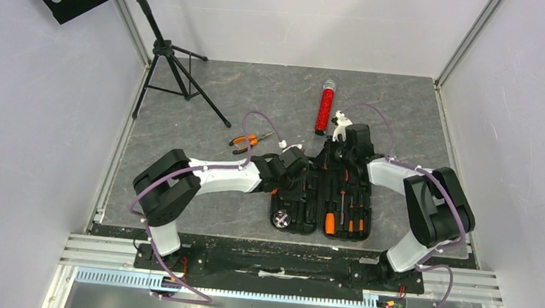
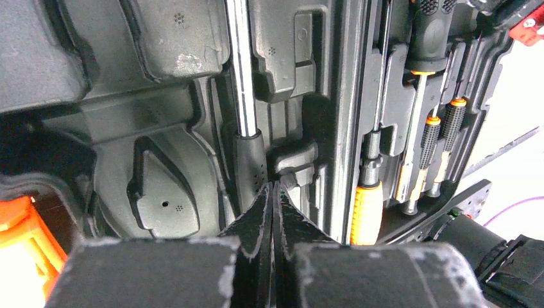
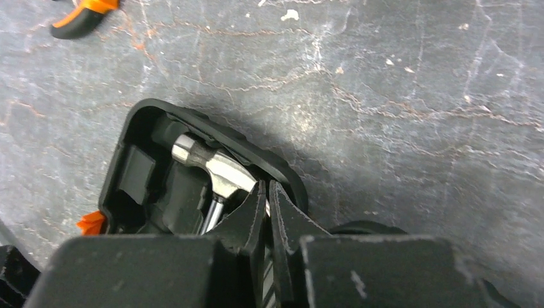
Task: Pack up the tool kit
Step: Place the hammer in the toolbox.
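Case count is one: a black ribbed clamshell case (image 1: 322, 195) lies open flat on the tabletop (image 1: 260, 93), midway along the near edge, with its two halves side by side. One orange latch (image 3: 92, 222) shows on its outer rim.

One hammer (image 2: 239, 70) sits in a moulded slot of the left half. Its silver shaft runs lengthwise and its steel head (image 3: 215, 168) is tucked into the far corner of that half. One round silver-faced item (image 1: 281, 218) sits at the near end of the same half.

At least four screwdrivers (image 2: 428, 138) are seated in the right half: one with a thick orange handle, one with a large black handle, and two slim ones with knurled black grips and orange collars.

One pair of pliers (image 1: 244, 141) with orange-and-black handles lies loose on the tabletop, just left of the case's far end.

One red tube (image 1: 325, 108) lies beyond the case toward the far edge. One black tripod stand (image 1: 173, 63) stands in the far left corner.

The left gripper (image 2: 274, 196) has its fingers pressed together, holding nothing, with the tips right at the hammer's black grip.

The right gripper (image 3: 268, 196) is closed to a hairline gap. Its tips are against the hammer head and the case rim, and whether it pinches anything cannot be told.
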